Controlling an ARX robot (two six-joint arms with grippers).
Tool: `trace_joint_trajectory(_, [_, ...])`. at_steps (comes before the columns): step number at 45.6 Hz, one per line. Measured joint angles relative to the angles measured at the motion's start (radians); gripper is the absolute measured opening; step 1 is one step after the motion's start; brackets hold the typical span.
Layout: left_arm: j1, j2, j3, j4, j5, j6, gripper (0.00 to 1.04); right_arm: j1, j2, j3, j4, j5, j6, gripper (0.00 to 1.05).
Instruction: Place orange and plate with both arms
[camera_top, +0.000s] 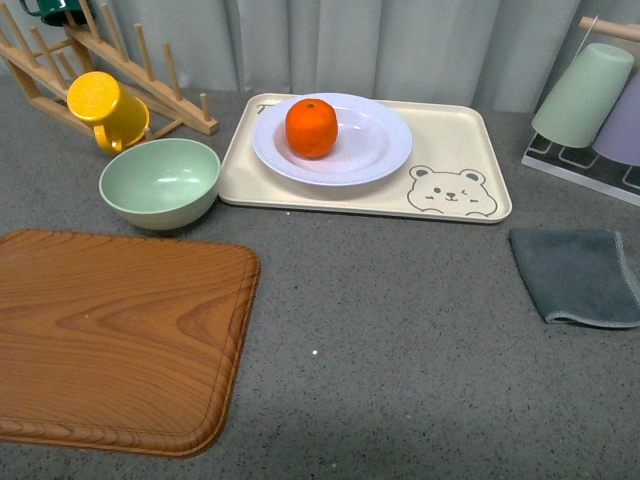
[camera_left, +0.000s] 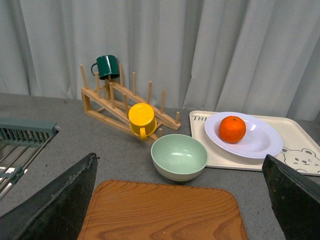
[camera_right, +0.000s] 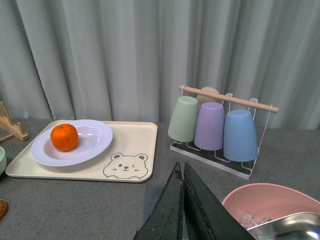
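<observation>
Front view is showing a grey counter (camera_top: 400, 350) with neither arm in sight. Nearest, at the counter's left front, a wooden cutting board (camera_top: 115, 335) is lying flat, running off the left edge of the picture. Farther back on the right side, a folded grey cloth (camera_top: 578, 275) is resting near the right edge. Behind the board, a pale green bowl (camera_top: 160, 182) is sitting upright, just beside the left end of a cream bear tray (camera_top: 455, 165). The plate (camera_top: 375, 145) is lying on that tray, toward its left and back part, and the orange (camera_top: 311, 127) is sitting inside the plate, left of its centre. At the back left corner a yellow mug (camera_top: 105, 108) is leaning on its side against a wooden drying rack (camera_top: 130, 70). At the back right, upturned cups are hanging on a wire cup rack (camera_top: 585, 130).

Left wrist view is showing the left gripper (camera_left: 180, 200) with its two black fingers (camera_left: 55, 205) spread wide apart and released, gripping nothing, with the board, bowl, mug and a dark green mug (camera_left: 106, 66) on the rack seen between them.

Right wrist view is showing the right gripper (camera_right: 183, 205) with its fingers clenched together, the tips touching and nothing between them. Beside it a pink basin (camera_right: 270, 205) and a metal bowl (camera_right: 290, 227) are sitting close by; beyond, green, purple and blue cups are hanging upside down before a grey curtain (camera_right: 125, 50).
</observation>
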Motion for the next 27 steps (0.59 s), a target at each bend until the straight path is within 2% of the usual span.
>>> trace_joint_trajectory(5, [0.0, 0.0, 0.0, 0.0, 0.0, 0.0, 0.98, 0.0, 0.0, 0.0, -0.003, 0.0, 0.0, 0.01])
trace_joint_trajectory(6, [0.0, 0.0, 0.0, 0.0, 0.0, 0.0, 0.98, 0.0, 0.0, 0.0, -0.003, 0.0, 0.0, 0.04])
trace_joint_trajectory(26, [0.0, 0.0, 0.0, 0.0, 0.0, 0.0, 0.98, 0.0, -0.001, 0.0, -0.003, 0.0, 0.0, 0.97])
trace_joint_trajectory(27, [0.0, 0.0, 0.0, 0.0, 0.0, 0.0, 0.98, 0.0, -0.001, 0.0, -0.003, 0.0, 0.001, 0.98])
